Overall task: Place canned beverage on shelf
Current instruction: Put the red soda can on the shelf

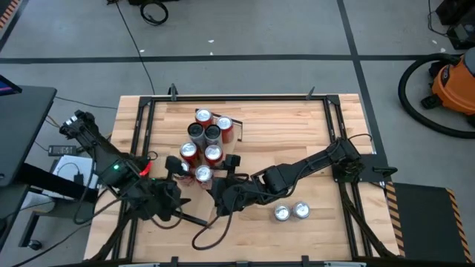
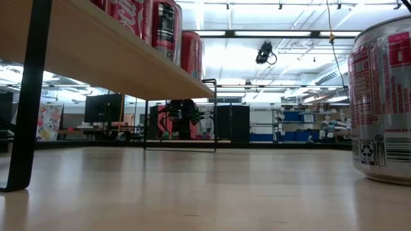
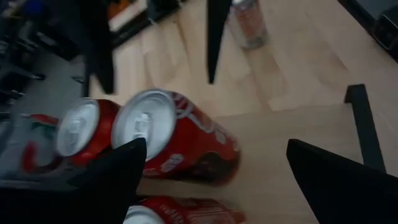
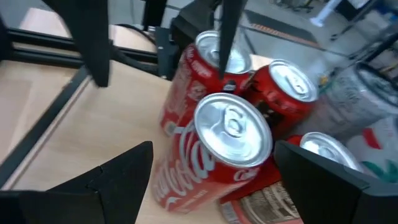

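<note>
Robotics laboratory or workshop: a black-framed wooden desk (image 1: pixel 297 126) stands on a taped grey floor (image 1: pixel 245 37) beside an orange shop vacuum (image 1: pixel 454 83), with cables (image 1: pixel 154 12), ceiling strip lights (image 2: pixel 270 33) and storage shelving (image 2: pixel 302 125) beyond.

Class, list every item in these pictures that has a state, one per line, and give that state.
shelf: raised on dark legs, loaded with cans
cans on shelf: upright, clustered
two cans on tabletop: upright, side by side, not yet shelved
left gripper: open, empty
right gripper: open, facing nearest red can
</note>
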Motion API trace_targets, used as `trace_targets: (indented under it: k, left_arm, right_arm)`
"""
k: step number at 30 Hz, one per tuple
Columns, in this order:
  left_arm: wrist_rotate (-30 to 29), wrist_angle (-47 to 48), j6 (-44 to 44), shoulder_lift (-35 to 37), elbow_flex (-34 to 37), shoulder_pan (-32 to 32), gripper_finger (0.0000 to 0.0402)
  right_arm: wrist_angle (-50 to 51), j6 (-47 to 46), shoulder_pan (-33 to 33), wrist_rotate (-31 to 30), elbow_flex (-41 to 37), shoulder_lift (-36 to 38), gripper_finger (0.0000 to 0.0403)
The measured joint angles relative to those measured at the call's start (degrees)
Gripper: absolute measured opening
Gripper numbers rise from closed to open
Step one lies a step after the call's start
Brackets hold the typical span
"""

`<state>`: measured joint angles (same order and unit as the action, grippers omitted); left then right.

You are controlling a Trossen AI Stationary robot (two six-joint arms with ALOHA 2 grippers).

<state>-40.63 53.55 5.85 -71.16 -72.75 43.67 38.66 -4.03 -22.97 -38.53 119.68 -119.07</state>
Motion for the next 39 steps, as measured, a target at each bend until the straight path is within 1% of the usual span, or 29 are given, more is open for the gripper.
trace_targets:
  k: [2, 5, 9, 16, 20, 23, 27, 30, 35, 39]
  left_arm:
    - [2.30, -0.31, -0.57, -0.45, 0.00, -1.28, 0.0400]
    - [4.80, -1.02, -1.06, -1.31, 0.00, -3.40, 0.0400]
    - [5.15, -1.47, -1.22, -1.87, -0.09, -4.52, 0.0400]
    - [5.26, -1.27, -1.32, -1.92, -0.09, -4.61, 0.0400]
    - [5.30, -1.09, -2.64, -1.92, -0.09, -3.81, 0.0400]
    - [5.34, -0.73, -3.48, -1.96, -0.51, -2.76, 0.0400]
    - [5.43, 0.68, -2.08, -1.98, -2.53, -1.61, 0.0400]
    - [5.30, 1.89, -0.67, -1.98, -3.42, -1.67, 0.0400]
    - [5.10, 3.88, 0.98, -1.98, -3.48, -1.67, 0.0400]
    - [4.91, 5.67, 2.49, -1.98, -3.48, -2.28, 0.0400]
  right_arm:
    - [0.00, 0.44, -0.57, -0.86, 0.00, 0.00, 0.0346]
    - [1.51, -1.12, -0.80, 0.55, 0.00, 0.02, 0.0346]
    - [4.41, -4.83, -0.69, 0.42, 0.00, 0.02, 0.0346]
    - [5.30, -6.27, -1.55, -0.30, 0.00, 0.02, 0.0346]
    - [5.38, -6.74, -1.76, -0.41, 0.00, 0.02, 0.0346]
    - [6.59, -8.90, -1.72, -0.45, 0.00, 0.02, 0.0346]
    - [9.21, -13.01, -1.45, -0.41, 0.00, 0.02, 0.0346]
    - [9.88, -15.25, -0.94, 1.03, 0.00, 0.02, 0.0346]
    - [9.77, -15.98, -0.83, 1.54, 0.00, 0.02, 0.0346]
    - [7.31, -15.45, -0.51, 2.40, -0.82, -0.74, 0.0346]
